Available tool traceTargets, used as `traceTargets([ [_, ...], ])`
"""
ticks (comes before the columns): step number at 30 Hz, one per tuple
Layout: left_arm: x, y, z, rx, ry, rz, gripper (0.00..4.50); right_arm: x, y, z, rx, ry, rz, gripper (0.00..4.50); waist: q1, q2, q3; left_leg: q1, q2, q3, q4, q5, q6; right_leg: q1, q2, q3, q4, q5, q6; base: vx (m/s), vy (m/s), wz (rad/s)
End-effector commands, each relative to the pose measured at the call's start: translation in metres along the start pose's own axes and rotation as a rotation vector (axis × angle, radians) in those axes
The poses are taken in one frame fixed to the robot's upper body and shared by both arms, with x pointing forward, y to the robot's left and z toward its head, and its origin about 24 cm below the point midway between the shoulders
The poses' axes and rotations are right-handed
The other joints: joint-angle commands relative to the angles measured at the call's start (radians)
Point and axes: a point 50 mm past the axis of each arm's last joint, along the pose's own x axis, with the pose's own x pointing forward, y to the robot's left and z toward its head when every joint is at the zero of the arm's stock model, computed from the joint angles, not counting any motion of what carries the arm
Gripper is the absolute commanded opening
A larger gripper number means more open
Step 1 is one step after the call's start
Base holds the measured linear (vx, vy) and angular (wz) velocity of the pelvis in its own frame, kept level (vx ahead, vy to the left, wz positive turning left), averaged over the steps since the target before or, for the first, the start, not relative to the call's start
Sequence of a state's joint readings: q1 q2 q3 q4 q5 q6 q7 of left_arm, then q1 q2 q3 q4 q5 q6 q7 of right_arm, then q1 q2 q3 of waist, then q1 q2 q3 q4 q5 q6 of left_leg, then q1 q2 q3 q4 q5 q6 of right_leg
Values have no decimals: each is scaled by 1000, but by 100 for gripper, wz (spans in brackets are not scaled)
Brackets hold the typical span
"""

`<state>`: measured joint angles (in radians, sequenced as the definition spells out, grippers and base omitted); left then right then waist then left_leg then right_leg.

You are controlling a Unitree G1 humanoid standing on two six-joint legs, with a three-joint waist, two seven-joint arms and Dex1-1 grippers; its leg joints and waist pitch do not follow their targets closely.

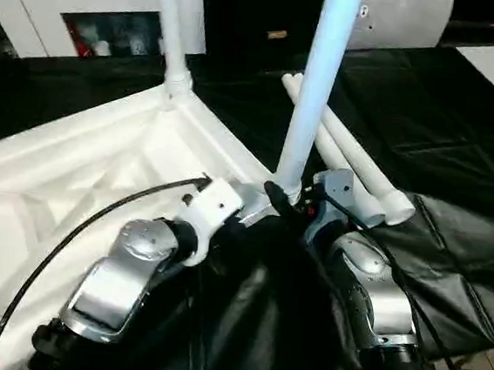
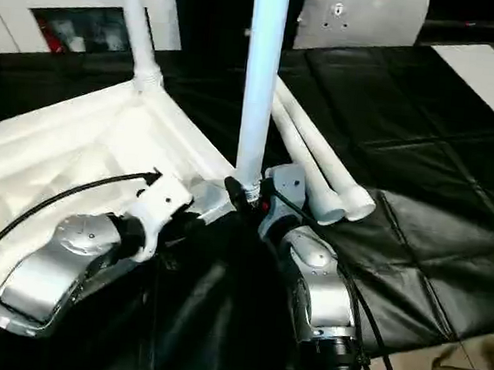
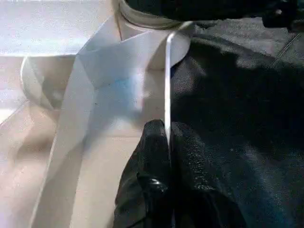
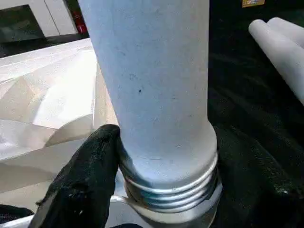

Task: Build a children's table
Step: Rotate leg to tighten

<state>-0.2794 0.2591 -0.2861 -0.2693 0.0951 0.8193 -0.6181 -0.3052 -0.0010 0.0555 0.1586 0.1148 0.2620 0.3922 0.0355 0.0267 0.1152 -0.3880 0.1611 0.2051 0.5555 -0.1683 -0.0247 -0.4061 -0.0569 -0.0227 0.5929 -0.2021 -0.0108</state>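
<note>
Upturned table top [image 1: 73,177], ribbed underside up, on the black-covered worktop [image 2: 424,167]. Near-corner leg [image 1: 313,86] stands upright in the corner socket nearest the robot; a second upright leg [image 1: 170,29] stands in the far corner socket. Two loose legs [image 2: 320,157] lie side by side on the worktop just beyond the near-corner leg. Right pincer [image 4: 156,180] grips that leg's threaded base, one finger either side. Left pincer [image 3: 168,166], closed, pinches the top's thin rim beside the same socket.
</note>
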Motion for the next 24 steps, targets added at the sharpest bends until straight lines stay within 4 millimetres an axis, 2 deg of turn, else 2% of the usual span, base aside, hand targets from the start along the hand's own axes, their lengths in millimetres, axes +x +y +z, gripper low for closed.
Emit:
traceTargets([
  [1, 1, -1, 20, 72, -80, 18, 0, 5, 40, -23, 64, 89, 193, 348, 5, 4, -60, 17, 67, -38, -55, -135, 74, 42, -80, 43, -63, -34, -233, 0, 0, 0],
  [4, -5, 7, 14, 84, -56, 3, 0, -3, 26, -21, 43, 75, 189, 381, 5, 4, -58, 19, 68, -39, -58, -169, 62, 43, -81, 42, -68, -97, -228, 0, 0, 0],
  [6, -9, 12, 9, 104, -42, -16, 0, -10, 19, -18, 13, 58, 217, 395, 6, 6, -60, 20, 69, -40, -58, -165, 58, 44, -79, 42, -66, -90, -226, 0, 0, 0],
  [7, -11, 14, 6, 123, -28, -32, 0, -14, 15, -16, -5, 51, 239, 402, 6, 3, -60, 20, 68, -38, -56, -158, 60, 44, -77, 41, -64, -74, -225, 0, 0, 0],
  [10, -17, 20, 0, 161, -9, -73, 0, -25, 4, -11, -52, 40, 317, 436, 6, 5, -60, 19, 67, -38, -55, -160, 71, 46, -79, 41, -63, -61, -231, 0, 0, 0],
  [11, -17, 20, 0, 161, -9, -73, 0, -25, 4, -11, -52, 40, 317, 436, 6, 5, -61, 19, 67, -39, -53, -165, 75, 47, -80, 41, -63, -69, -235, 0, 0, 0],
  [13, -24, 25, -6, 205, -8, -146, 0, -39, -10, -4, -109, 50, 413, 445, 8, 8, -62, 21, 69, -38, -51, -152, 79, 47, -80, 40, -60, -53, -243, 0, 0, 0],
  [18, -30, 26, -11, 269, -10, -257, 0, -49, -21, 4, -140, 71, 509, 445, 16, 9, -65, 23, 71, -40, -45, -140, 105, 49, -81, 36, -54, -10, -263, 0, 0, 0],
  [19, -33, 25, -15, 313, 2, -329, 0, -54, -25, 9, -156, 88, 572, 445, 19, 10, -64, 24, 73, -40, -46, -128, 107, 45, -81, 35, -52, 6, -272, 0, 0, 0],
  [20, -36, 24, -18, 342, 7, -415, 0, -57, -29, 13, -189, 114, 637, 445, 22, 11, -65, 24, 70, -41, -44, -131, 113, 46, -79, 32, -53, 3, -274, 0, 0, 0],
  [22, -40, 24, -21, 399, 18, -514, 0, -58, -34, 20, -245, 144, 697, 445, 32, 11, -63, 28, 74, -41, -43, -126, 116, 44, -80, 31, -51, 7, -276, 0, 0, 0],
  [24, -41, 24, -21, 409, 19, -541, 0, -57, -36, 21, -257, 151, 709, 445, 36, 10, -64, 27, 76, -38, -44, -134, 109, 45, -82, 30, -48, -8, -280, 0, 0, 0],
])
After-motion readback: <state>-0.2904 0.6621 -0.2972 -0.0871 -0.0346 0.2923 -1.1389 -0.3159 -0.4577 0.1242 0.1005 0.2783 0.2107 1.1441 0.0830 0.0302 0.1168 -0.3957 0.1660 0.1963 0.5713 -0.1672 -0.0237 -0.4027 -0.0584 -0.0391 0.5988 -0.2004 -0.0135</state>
